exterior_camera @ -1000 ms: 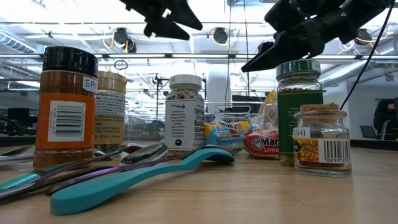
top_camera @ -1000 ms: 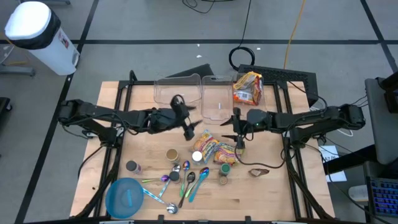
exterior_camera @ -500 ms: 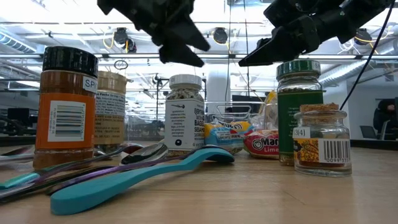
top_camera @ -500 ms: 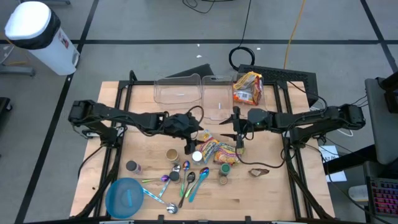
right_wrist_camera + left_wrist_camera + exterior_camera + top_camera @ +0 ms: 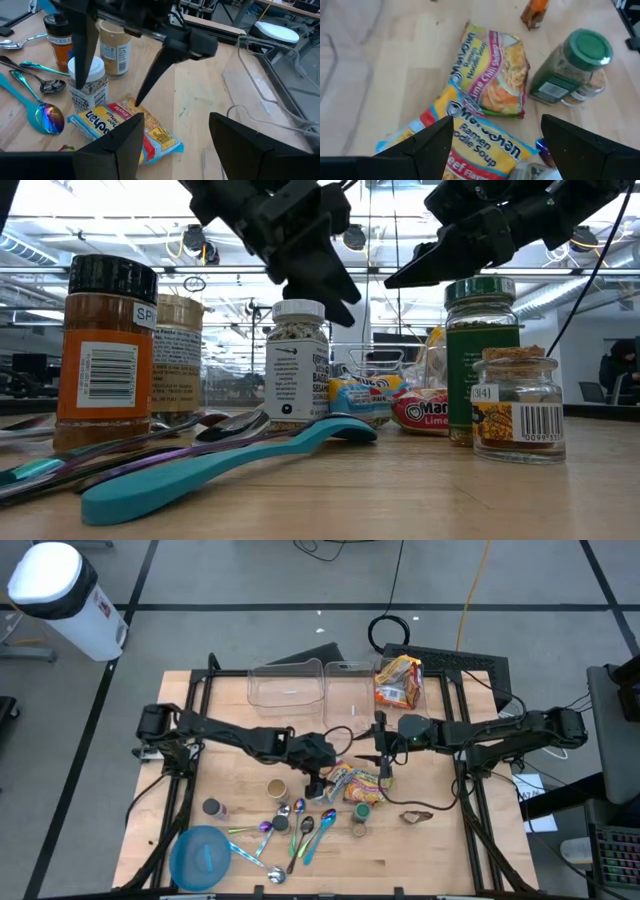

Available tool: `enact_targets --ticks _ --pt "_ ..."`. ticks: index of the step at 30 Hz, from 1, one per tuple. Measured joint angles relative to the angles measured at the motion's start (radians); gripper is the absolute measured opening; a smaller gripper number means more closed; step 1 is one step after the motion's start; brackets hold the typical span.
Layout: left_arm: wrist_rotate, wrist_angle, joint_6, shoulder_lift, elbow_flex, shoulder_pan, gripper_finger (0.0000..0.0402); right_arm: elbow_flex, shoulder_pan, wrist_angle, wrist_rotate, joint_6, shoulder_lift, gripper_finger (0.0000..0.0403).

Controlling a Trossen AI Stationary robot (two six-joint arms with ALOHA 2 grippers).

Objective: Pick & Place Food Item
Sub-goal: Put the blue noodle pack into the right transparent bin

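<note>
Two ramen packets lie flat on the table's middle: a yellow-and-blue beef one [image 5: 479,142] and a lime chili shrimp one [image 5: 496,80] beside it. My left gripper [image 5: 318,774] hangs open just above the beef packet, slanting down, touching nothing; in the right wrist view its fingers [image 5: 150,82] stand by the white-lidded jar [image 5: 88,81]. My right gripper [image 5: 384,772] waits open above the table, behind the packets [image 5: 350,784].
Spice jars ring the packets: a green-lidded one [image 5: 570,67], a tan-lidded one [image 5: 276,788], a dark-lidded one [image 5: 211,807]. Several spoons [image 5: 297,830] and a blue bowl [image 5: 203,858] lie near the front edge. Clear bins [image 5: 310,690] at the back hold another packet [image 5: 398,680].
My left gripper has come down and toward the table's right and near edge, tipping from nearly level to slanting down over the ramen packets. It has stayed open. My right arm has kept still.
</note>
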Motion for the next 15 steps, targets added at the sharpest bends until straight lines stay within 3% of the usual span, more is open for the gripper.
enact_targets --ticks 15 --pt "-0.041 -0.118 -0.071 0.042 0.000 -0.009 0.0310 0.000 0.000 0.006 0.000 0.000 0.000 0.0215"
